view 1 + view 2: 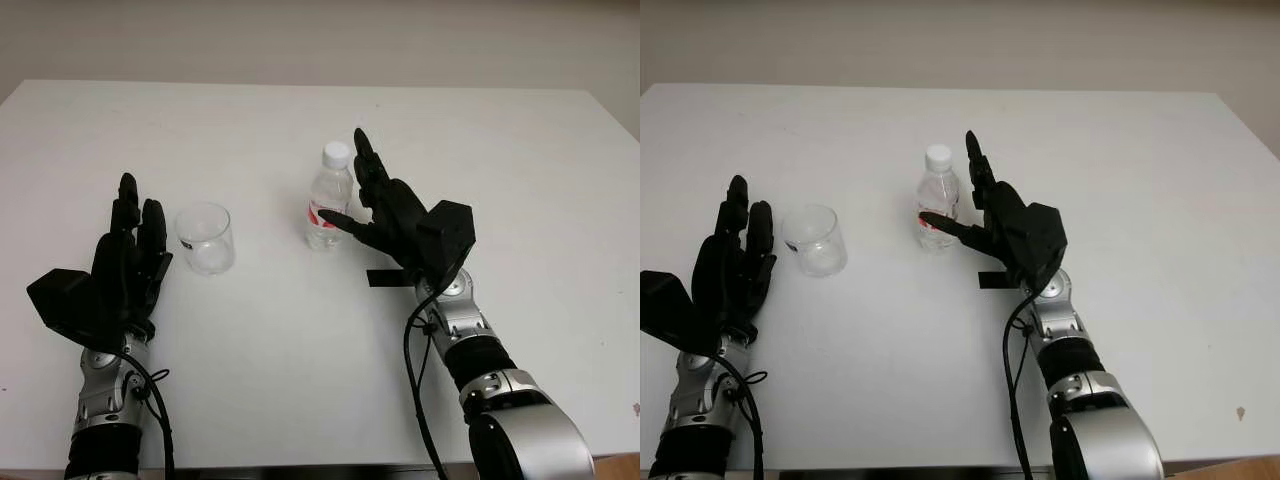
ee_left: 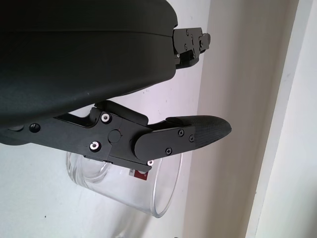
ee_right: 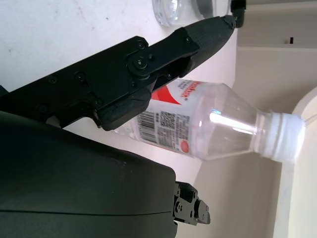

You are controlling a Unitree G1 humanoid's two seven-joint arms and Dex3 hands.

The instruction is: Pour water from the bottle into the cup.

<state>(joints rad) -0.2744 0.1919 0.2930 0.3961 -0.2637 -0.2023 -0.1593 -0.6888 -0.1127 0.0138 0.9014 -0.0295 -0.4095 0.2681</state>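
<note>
A small clear water bottle with a white cap and a red-and-white label stands upright at the middle of the white table. My right hand is open right beside it. The thumb reaches across the label while the other fingers rise along the bottle's right side. In the right wrist view the bottle lies between thumb and fingers, not clamped. An empty clear cup stands left of the bottle. My left hand is open just left of the cup, apart from it.
The table's far edge meets a pale wall. Its right edge runs diagonally at the far right. Bare table surface lies between the cup and bottle and in front of both.
</note>
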